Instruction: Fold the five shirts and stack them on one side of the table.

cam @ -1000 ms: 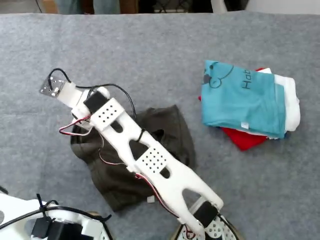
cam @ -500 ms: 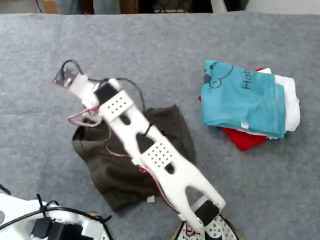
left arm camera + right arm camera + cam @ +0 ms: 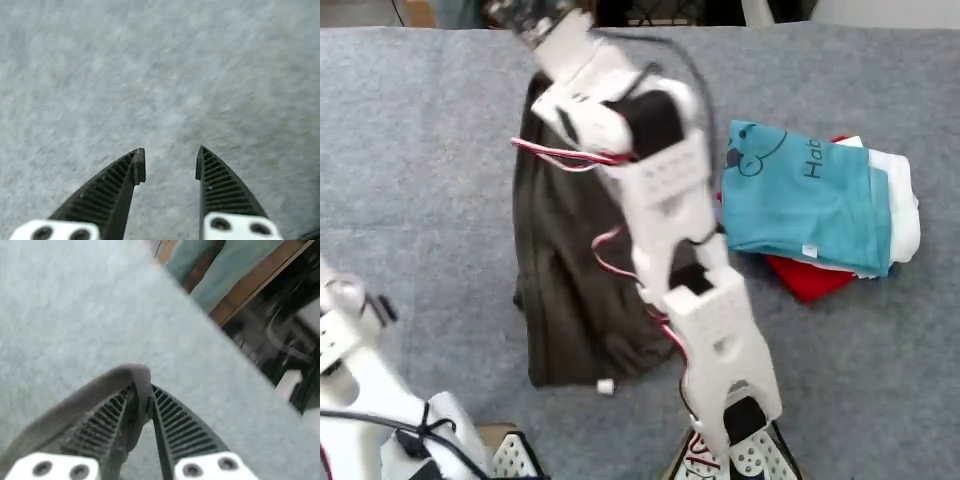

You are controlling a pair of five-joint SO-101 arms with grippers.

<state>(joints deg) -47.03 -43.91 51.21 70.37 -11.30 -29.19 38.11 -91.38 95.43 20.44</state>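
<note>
Higher than before, the dark shirt (image 3: 570,280) stretches long toward the far desk (image 3: 420,120) edge, pinched tight in the right fingers (image 3: 167,412). The left fingers (image 3: 127,175) stand apart, holding nothing, over grey desk.

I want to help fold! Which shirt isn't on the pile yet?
The dark brown cloth shirt, stretched out long beside the folded teal-topped stack.

Grey felt table (image 3: 420,120) with wooden furniture (image 3: 245,290) beyond its edge.
</note>
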